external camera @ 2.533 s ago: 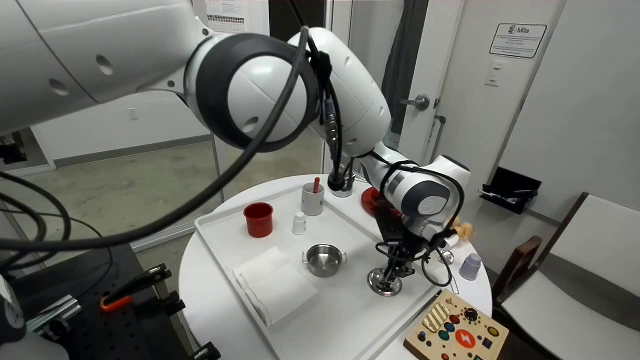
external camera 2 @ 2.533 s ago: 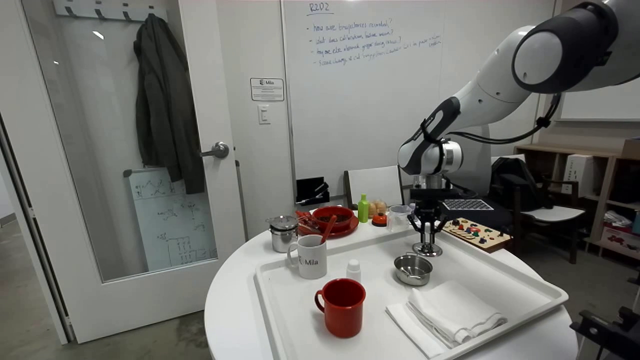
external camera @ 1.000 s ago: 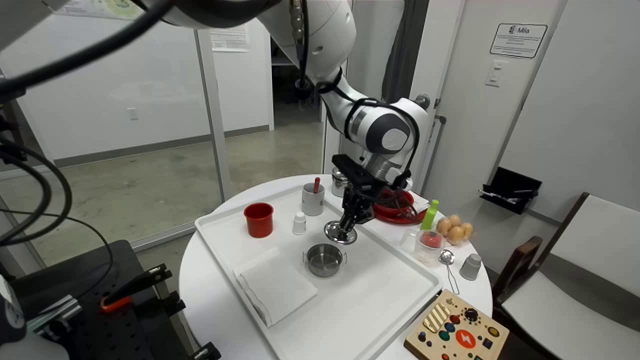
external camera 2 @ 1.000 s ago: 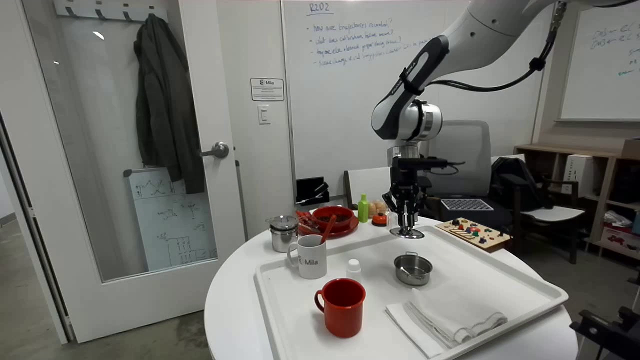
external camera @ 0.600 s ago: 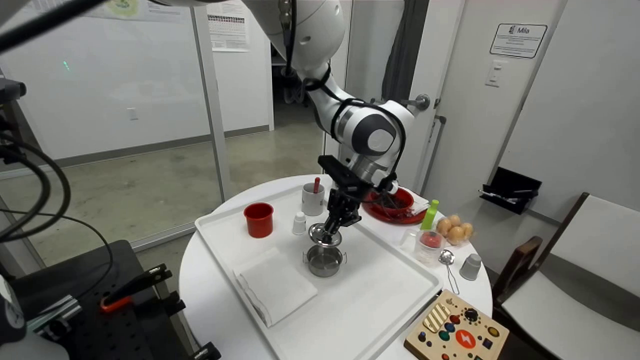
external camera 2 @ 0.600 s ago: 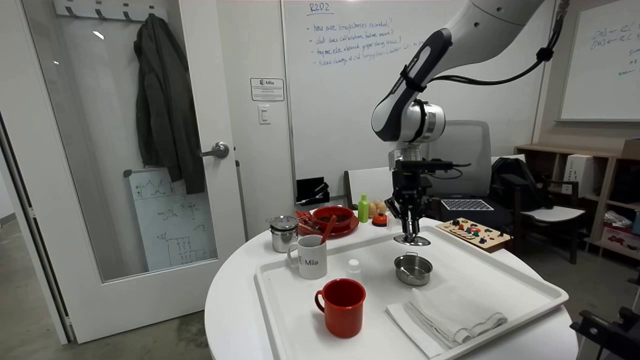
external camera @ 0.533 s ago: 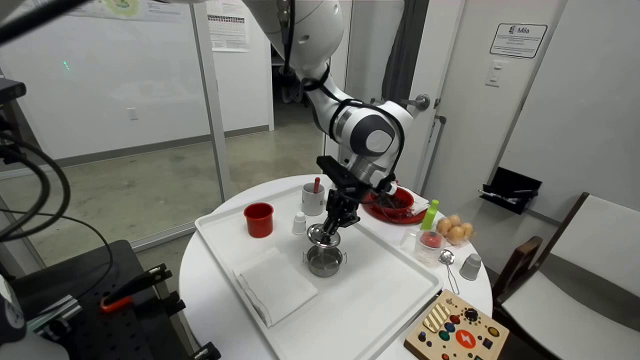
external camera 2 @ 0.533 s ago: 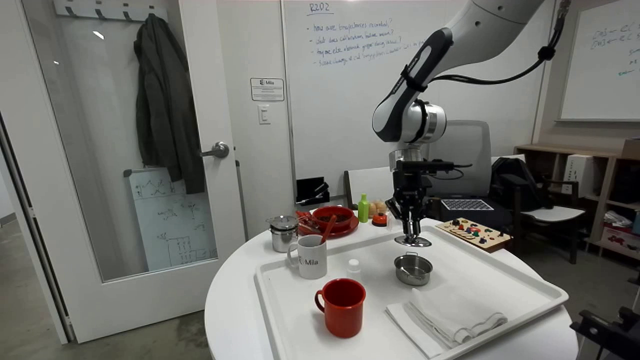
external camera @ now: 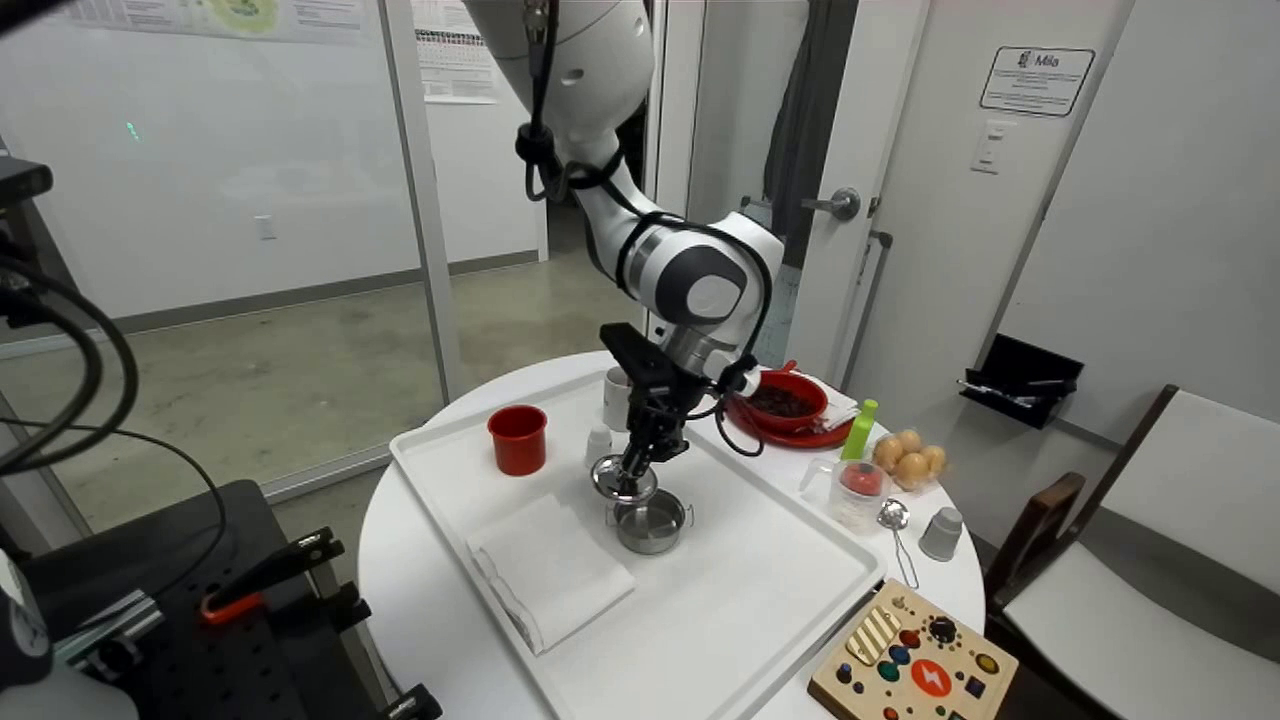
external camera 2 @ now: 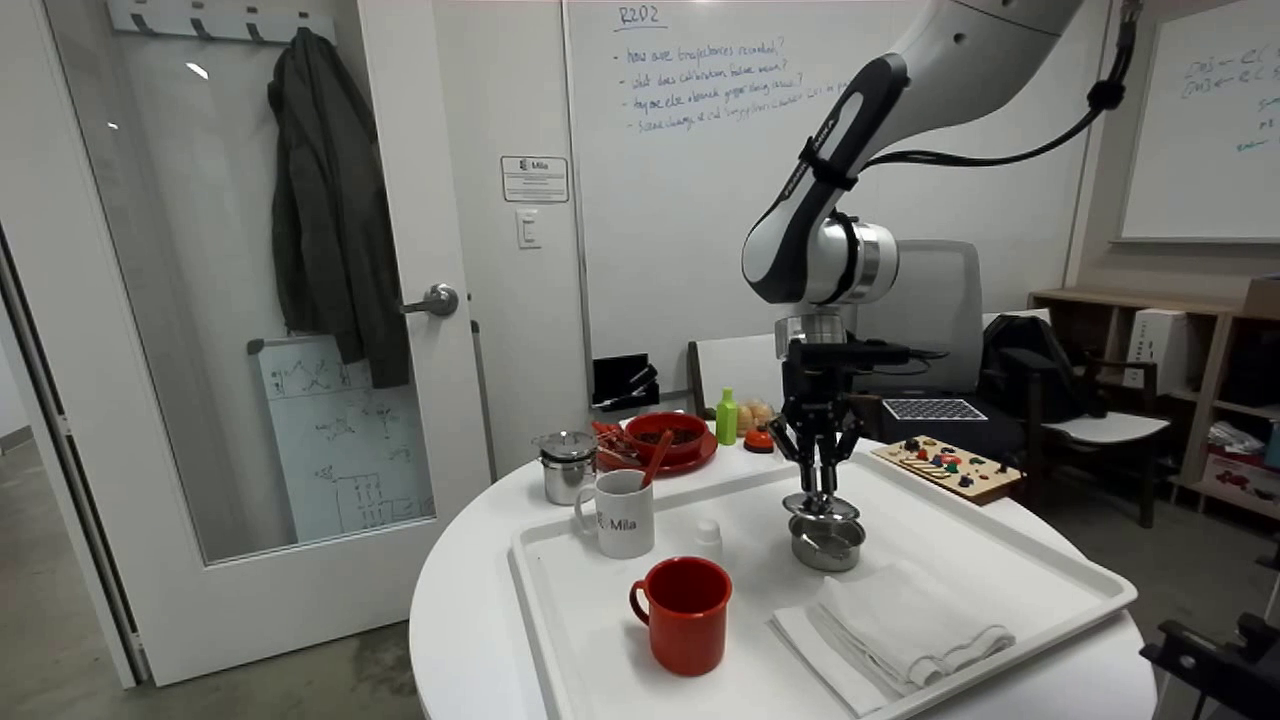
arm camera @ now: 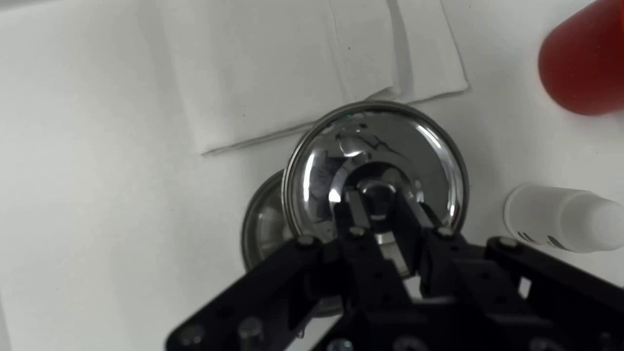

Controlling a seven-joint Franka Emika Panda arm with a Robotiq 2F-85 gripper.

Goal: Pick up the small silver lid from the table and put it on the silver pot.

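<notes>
Gripping the small, flat, round, shiny silver metal lid (arm camera: 378, 153) at its centre, the black two-fingered gripper (external camera 2: 821, 484) points down above the rectangular white tray (external camera: 725, 610), its jaws standing close together on either side of the lid's middle. With 12 o'clock at the top of each view, the low, round, shiny silver metal pot (external camera: 650, 530) sits on the tray at the lid's 5 o'clock in an exterior view and at its 7 o'clock in the wrist view, where lid and jaws cover much of it. The lid is off-centre, overlapping only part of the pot's dark hollow in the wrist view; whether the two touch, I cannot tell.

In the wrist view, a folded white cloth (arm camera: 302, 68) lies at the lid's 11 o'clock, part of a round red cup (arm camera: 585, 66) shows at 2 o'clock, and a small white container with a narrower top (arm camera: 555, 217) is between 3 and 4 o'clock. In an exterior view, a white mug printed "Mila" (external camera 2: 622, 515), with a red handle (external camera 2: 657, 458) rising from it, stands on the tray at the pot's 9 o'clock, and a bright green bottle (external camera 2: 726, 420) is at 11 o'clock.
</notes>
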